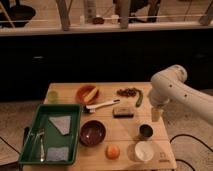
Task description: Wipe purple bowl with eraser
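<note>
The purple bowl [92,132] sits on the wooden table [115,124], front and left of centre, just right of the green tray. The eraser [123,112], a small dark block with a lighter top, lies at the table's centre, behind and to the right of the bowl. My white arm [175,90] reaches in from the right. My gripper [156,114] hangs down over the table's right edge, to the right of the eraser and behind the metal cup.
A green tray [74,131] with cloths and utensils fills the left. An orange bowl [87,93], a white-handled brush [102,105], a green pepper [140,98], a metal cup [145,131], a white cup [144,151] and an orange fruit [113,151] stand around.
</note>
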